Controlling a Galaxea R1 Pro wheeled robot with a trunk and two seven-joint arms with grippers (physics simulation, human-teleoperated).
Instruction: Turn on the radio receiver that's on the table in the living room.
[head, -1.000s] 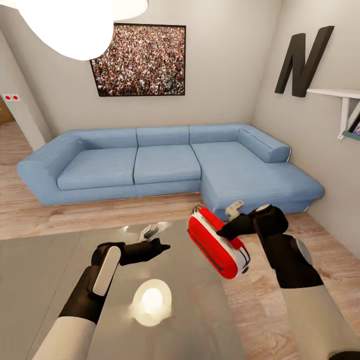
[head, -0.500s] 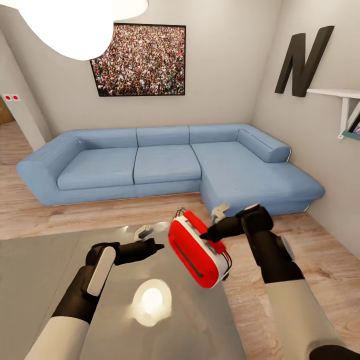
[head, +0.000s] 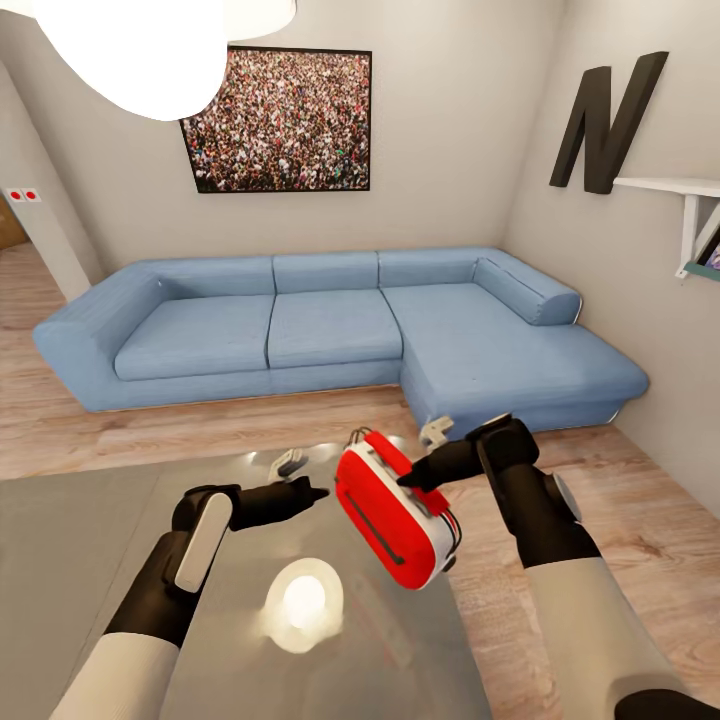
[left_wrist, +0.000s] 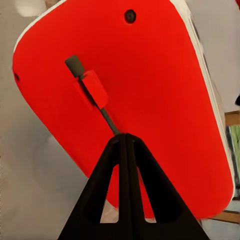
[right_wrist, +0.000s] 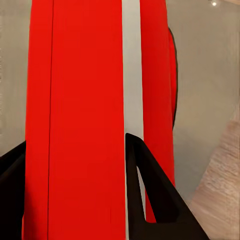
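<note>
The radio receiver (head: 390, 510), red with white edges, hangs tilted above the right part of the glossy grey table (head: 80, 560). My right gripper (head: 405, 480) is shut on it from the right side. In the right wrist view its dark fingers (right_wrist: 150, 190) flank the red body and white stripe of the radio (right_wrist: 80, 115). My left gripper (head: 318, 492) is shut, empty, and points at the radio's left face. In the left wrist view its joined tip (left_wrist: 125, 137) sits just short of the red back (left_wrist: 150, 85), by a thin dark rod in a red clip.
A blue L-shaped sofa (head: 330, 325) stands beyond the table, below a crowd photo (head: 285, 120). A dark letter N (head: 605, 120) and a white shelf (head: 680, 190) are on the right wall. Wood floor (head: 620, 510) lies right of the table. A lamp's bright reflection (head: 303, 603) shows on the tabletop.
My right gripper has carried the radio left and slightly down, toward my left gripper. The left gripper drew back a little to the left and stayed shut.
</note>
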